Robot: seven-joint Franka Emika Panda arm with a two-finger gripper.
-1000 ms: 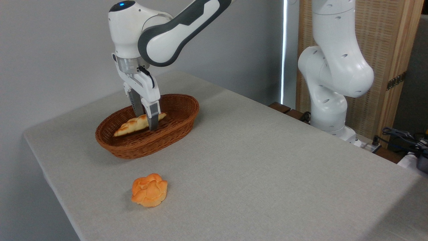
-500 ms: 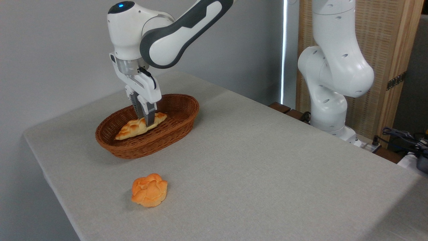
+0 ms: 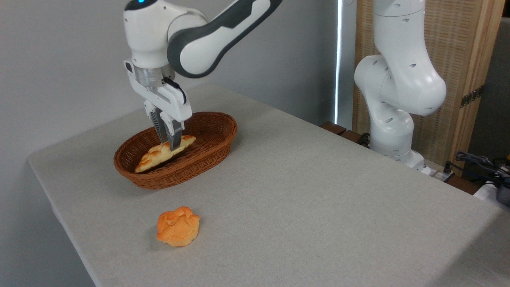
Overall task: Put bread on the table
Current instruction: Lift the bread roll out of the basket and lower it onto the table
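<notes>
The bread (image 3: 157,155), a long braided golden loaf, hangs tilted inside the brown wicker basket (image 3: 211,149), its right end raised and its left tip low near the basket's wall. My gripper (image 3: 172,145) points down into the basket and is shut on the bread near its middle. The table (image 3: 303,199) is a wide grey-beige top; the basket stands on its far left part.
A small round orange bun (image 3: 178,226) lies on the table in front of the basket. The arm's white base column (image 3: 394,91) stands at the table's back right, with cables (image 3: 484,163) beside it.
The gripper closed on the bread and has risen a little, lifting the loaf's right end off the basket floor.
</notes>
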